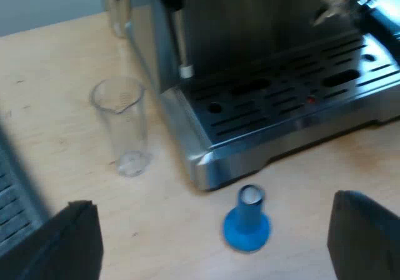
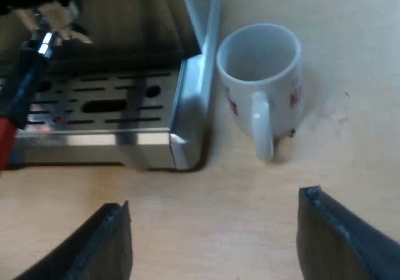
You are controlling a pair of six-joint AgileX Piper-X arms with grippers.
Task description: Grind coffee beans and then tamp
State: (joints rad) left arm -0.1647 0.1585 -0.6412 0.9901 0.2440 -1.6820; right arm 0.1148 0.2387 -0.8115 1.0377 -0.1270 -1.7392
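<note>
Pale wood table [image 1: 50,105]. Tamper [image 1: 247,220] stands just before machine [image 1: 281,105], glass [image 1: 122,127] near. Holder [image 2: 28,83] handle juts from machine front, mug [image 2: 262,74] beside corner. Left gripper [image 1: 212,211], right gripper [image 2: 215,208]: both spread, empty. Likely step: right grips handle squarely, clear of mug.

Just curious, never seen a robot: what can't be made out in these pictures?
Left wrist view: top of the machine cut off by the edge; marks on the glass too blurred to read.
Right wrist view: red print on the mug curves out of sight; what the holder holds, hidden by the machine.
</note>
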